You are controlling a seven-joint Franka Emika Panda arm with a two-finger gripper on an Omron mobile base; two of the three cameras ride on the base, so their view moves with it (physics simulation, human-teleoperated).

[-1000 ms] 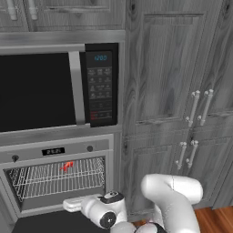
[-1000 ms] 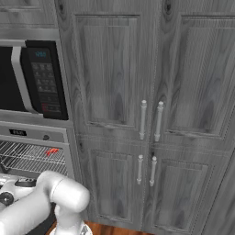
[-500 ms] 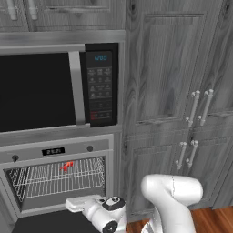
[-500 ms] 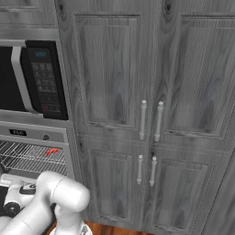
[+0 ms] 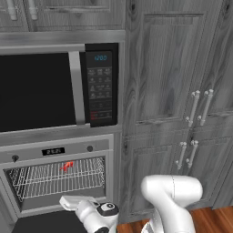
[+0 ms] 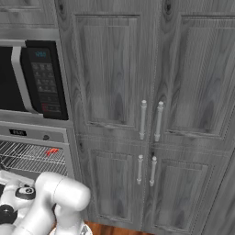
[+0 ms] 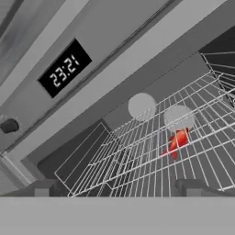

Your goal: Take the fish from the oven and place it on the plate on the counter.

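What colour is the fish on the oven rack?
Bright red-orange fish; clearest in the hand view.

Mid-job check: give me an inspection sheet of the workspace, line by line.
Surface: wire rack in the open oven.
Job's things: fish lies on the rack; plate and counter nothing seen.
Clutter: nothing seen.
Grippers: gripper open, holding nothing, in front of the oven, short of the fish.
Cables: nothing seen.
Surroundings: microwave above the oven, grey cabinets beside it, wood floor.
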